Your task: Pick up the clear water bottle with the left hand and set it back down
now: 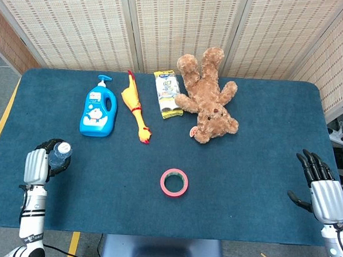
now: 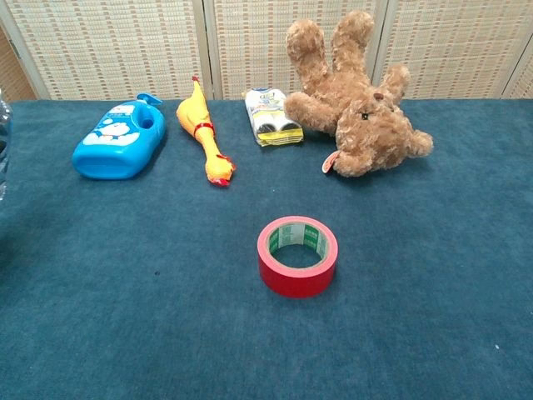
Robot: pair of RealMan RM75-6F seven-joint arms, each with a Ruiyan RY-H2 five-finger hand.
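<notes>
Clear water bottle (image 1: 60,152): at the table's (image 1: 255,184) 8 o'clock edge, gripped by the left hand (image 1: 40,163), apparently lifted. Light, thin-walled, smooth, likely slippery; grasp mid-body. Right hand (image 1: 322,188): empty, fingers spread, at 4 o'clock.

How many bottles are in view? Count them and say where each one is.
2. The blue detergent bottle lies flat at the table's far left, beside the rubber chicken. The clear water bottle is in the left robot hand at the near-left edge. None seem hidden.
</notes>
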